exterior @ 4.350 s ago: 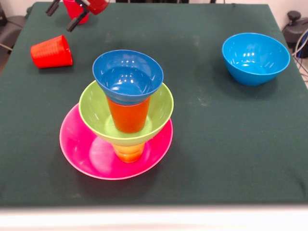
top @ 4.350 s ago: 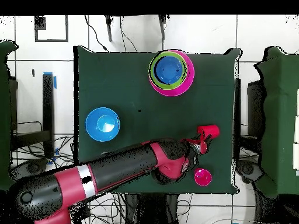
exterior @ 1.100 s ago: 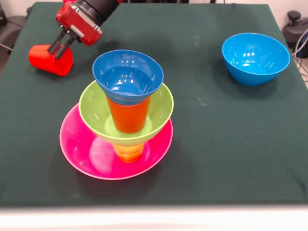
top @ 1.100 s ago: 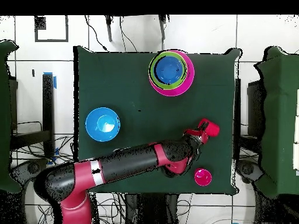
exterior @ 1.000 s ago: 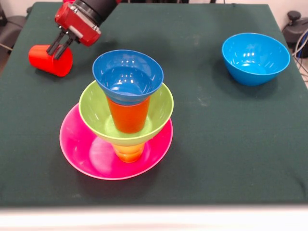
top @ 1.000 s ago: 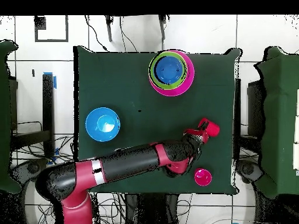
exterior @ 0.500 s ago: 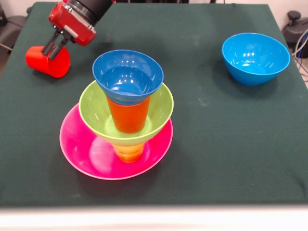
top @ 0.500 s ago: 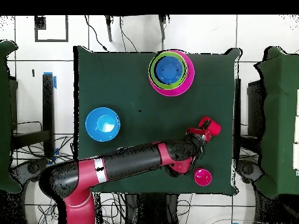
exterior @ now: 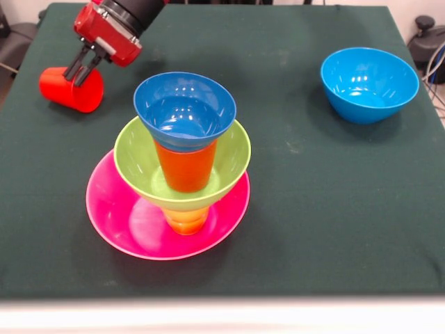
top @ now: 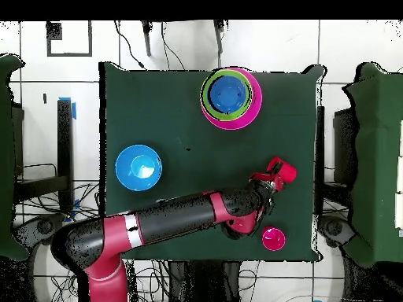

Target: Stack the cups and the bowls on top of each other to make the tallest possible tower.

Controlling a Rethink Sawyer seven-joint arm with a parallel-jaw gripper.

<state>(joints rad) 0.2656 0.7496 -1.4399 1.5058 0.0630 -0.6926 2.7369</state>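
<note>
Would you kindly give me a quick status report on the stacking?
Gripper shut on red cup, tilted. Tower standing, dark blue bowl on top. Nothing in the way.

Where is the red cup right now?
In the front view the red cup is at the table's upper left, tilted in the pincer, left of the tower.

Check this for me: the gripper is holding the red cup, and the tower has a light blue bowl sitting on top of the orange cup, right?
One thing is off. The bowl on the orange cup is the dark blue bowl; the light blue bowl sits alone on the table, as the front view shows. The gripper does hold the red cup.
</note>
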